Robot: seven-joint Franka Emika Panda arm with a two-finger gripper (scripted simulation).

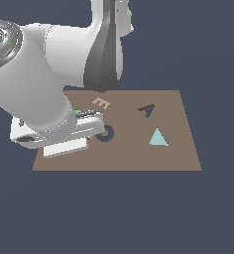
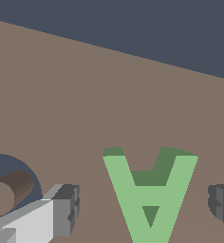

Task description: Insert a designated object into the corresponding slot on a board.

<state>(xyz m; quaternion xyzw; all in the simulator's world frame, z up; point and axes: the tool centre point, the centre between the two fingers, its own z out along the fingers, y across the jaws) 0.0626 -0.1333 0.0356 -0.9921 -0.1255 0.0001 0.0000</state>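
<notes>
Between our spread gripper (image 2: 144,213) fingers (image 2: 64,209) on the board (image 1: 178,154) lies the green letter (image 2: 149,194), so we should center, lower, and pinch its legs squarely.

1. We see our single arm (image 1: 37,94) filling the exterior view's left, its bulky white links reaching down low over the board (image 1: 178,149).
2. A dark grey tapered section of the arm (image 1: 104,59) hangs down behind the white links.
3. Our wrist sits low, with the white hand body roughly level above the board's near part on the exterior view's left.
4. In the wrist view, our gripper (image 2: 144,209) has its jaws spread wide apart.
5. One finger (image 2: 61,211) shows pale with a dark grey pad; of the other finger only the dark pad (image 2: 222,201) shows at the frame edge.
6. The green letter "A" (image 2: 152,194) lies between the fingers, clear of both pads.
</notes>
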